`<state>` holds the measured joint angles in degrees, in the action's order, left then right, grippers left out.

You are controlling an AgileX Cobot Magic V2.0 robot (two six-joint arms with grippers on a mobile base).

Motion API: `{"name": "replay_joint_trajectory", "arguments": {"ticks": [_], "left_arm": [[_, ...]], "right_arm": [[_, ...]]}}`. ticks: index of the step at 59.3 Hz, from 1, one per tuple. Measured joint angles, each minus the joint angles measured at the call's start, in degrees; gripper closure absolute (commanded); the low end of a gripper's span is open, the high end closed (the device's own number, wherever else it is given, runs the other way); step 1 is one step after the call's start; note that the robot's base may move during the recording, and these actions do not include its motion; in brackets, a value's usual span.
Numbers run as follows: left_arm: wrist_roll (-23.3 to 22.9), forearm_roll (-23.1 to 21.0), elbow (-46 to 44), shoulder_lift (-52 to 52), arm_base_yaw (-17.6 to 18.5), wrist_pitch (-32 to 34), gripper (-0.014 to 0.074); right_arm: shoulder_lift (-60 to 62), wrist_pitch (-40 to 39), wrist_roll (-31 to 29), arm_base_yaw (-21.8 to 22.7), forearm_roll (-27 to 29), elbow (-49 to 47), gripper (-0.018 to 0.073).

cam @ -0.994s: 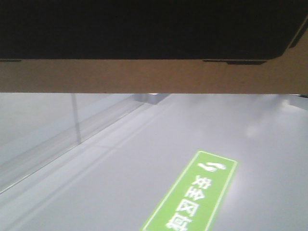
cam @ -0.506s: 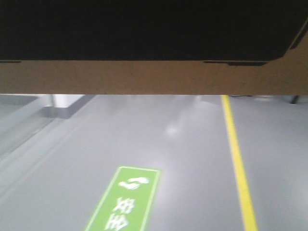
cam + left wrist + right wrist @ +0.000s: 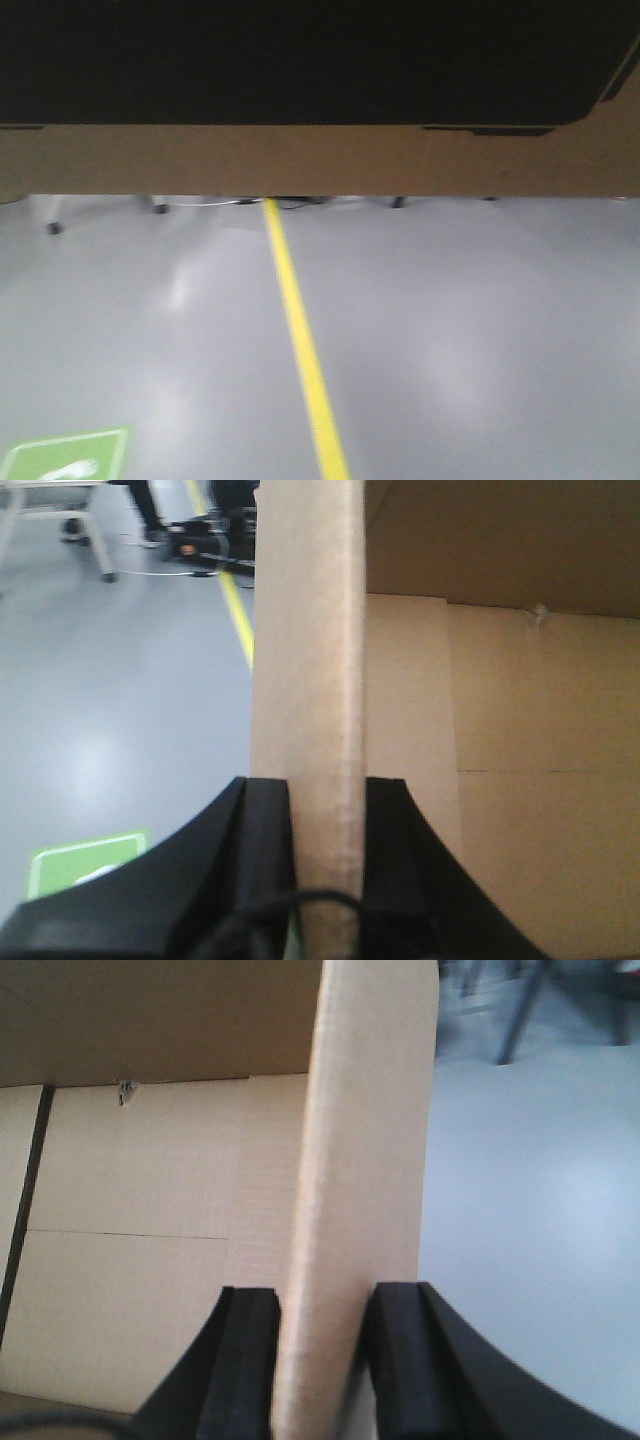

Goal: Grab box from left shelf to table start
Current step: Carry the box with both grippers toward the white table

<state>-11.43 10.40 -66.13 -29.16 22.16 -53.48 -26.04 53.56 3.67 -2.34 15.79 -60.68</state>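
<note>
The box [image 3: 320, 160] fills the top of the front view, its black printed panel [image 3: 300, 60] above a brown cardboard strip, held off the floor. In the left wrist view my left gripper [image 3: 327, 785] is shut on the box's [image 3: 310, 630] upright cardboard wall, one black finger on each face. The right wrist view mirrors this, with my right gripper [image 3: 320, 1295] shut on the opposite wall of the box [image 3: 370, 1110]. The box's pale inner side shows past both grippers. The left shelf and the table are out of view.
Below the box lies grey floor with a yellow line [image 3: 300, 340] running away from me and a green floor sign [image 3: 60, 460] at the lower left. Dark legs and cables [image 3: 160, 205] stand far off. Furniture legs [image 3: 515, 1020] show at the right.
The floor has swept leftward under the box: the green sign went from centre-right to the far lower left, and the yellow line came in from the right. Both grips are unchanged.
</note>
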Motion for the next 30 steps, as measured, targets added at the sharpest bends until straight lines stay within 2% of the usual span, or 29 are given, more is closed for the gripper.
{"name": "replay_joint_trajectory", "arguments": {"ticks": [30], "left_arm": [[0.0, 0.0, 0.0, 0.0, 0.0, 0.0, 0.0682]], "right_arm": [[0.0, 0.0, 0.0, 0.0, 0.0, 0.0, 0.0503]]}}
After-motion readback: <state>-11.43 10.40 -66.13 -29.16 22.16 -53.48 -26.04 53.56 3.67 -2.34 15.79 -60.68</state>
